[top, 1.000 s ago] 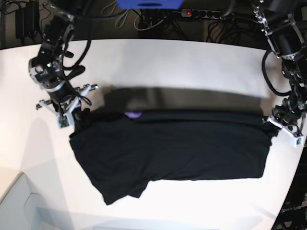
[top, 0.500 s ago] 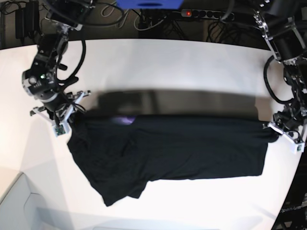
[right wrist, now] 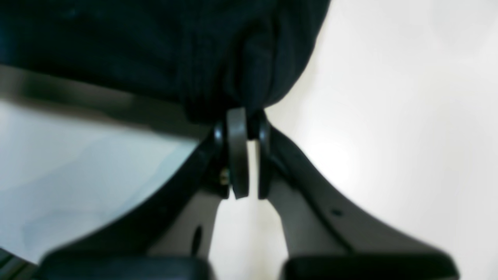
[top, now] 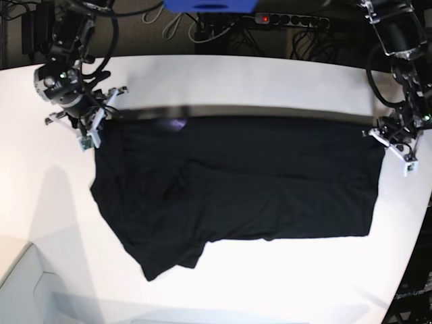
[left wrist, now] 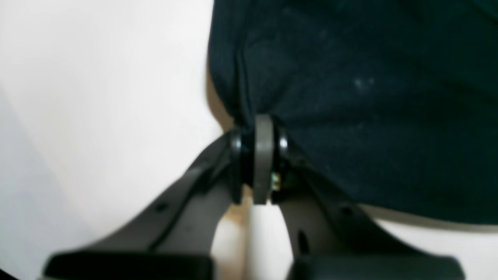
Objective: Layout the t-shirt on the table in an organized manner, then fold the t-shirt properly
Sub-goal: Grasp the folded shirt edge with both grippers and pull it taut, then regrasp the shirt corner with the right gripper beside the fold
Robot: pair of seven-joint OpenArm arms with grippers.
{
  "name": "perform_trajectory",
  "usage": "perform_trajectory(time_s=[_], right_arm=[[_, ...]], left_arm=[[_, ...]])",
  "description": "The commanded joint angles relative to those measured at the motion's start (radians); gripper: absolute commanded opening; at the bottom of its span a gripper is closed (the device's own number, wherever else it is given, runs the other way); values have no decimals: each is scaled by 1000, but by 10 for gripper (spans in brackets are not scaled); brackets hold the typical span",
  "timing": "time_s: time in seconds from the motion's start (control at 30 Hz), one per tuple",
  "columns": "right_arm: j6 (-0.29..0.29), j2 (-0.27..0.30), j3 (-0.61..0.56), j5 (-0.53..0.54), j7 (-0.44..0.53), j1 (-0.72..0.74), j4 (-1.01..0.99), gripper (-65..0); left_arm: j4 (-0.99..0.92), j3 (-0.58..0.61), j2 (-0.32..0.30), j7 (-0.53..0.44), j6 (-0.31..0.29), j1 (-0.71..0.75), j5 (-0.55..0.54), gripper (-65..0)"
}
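The black t-shirt (top: 236,179) lies spread across the white table (top: 236,81), plain side up, with one sleeve trailing toward the front left. A bit of its purple patch (top: 177,123) shows at the far edge. My right gripper (top: 96,131) is shut on the shirt's far left corner, and the wrist view shows its jaws (right wrist: 243,114) pinching bunched black cloth (right wrist: 155,46). My left gripper (top: 390,138) is shut on the far right corner, and its wrist view shows the jaws (left wrist: 258,124) clamped on the cloth (left wrist: 369,97). The far edge runs taut between them.
A power strip (top: 290,19) and cables lie beyond the table's far edge, next to a blue object (top: 209,4). A pale grey bin (top: 20,290) sits at the front left corner. The table's curved edge (top: 415,223) runs close past the shirt's right side.
Both grippers have moved toward the far side of the table with the shirt's edge. The shirt has been drawn farther back and lies flatter and wider.
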Motion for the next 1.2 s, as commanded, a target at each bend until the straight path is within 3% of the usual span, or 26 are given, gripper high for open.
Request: perform_trajectory(time_s=[0.0,0.2,0.4,0.5,0.6,0.87,1.17], right_arm=[[-5,9,6,-7,11,8,20,-650],[-5,9,6,-7,7,8,20,-650],[-5,3,91,-7,8,8,63,-462],[-5,-16,127,-6,5,-7,139,-402],[-5,-48,132,-4,10,-45,221,-406],[-5,-132,-26,-4,11,-108,236,-408],[-5,-132,-66,-4,11,-53,221,-325]], left_arm=[[18,-9,-23,-19,8,-12,9,-649],[20,-9,-22,-19,8,-12,9,-649],[20,-9,-20,-19,8,-12,9,-649],[20,-9,-20,-19,8,-12,9,-649],[20,-9,-2,-19,8,-15,9,-649],[20,-4,7,-19,8,-18,9,-649],[20,-7,10,-19,8,-11,9,-649]])
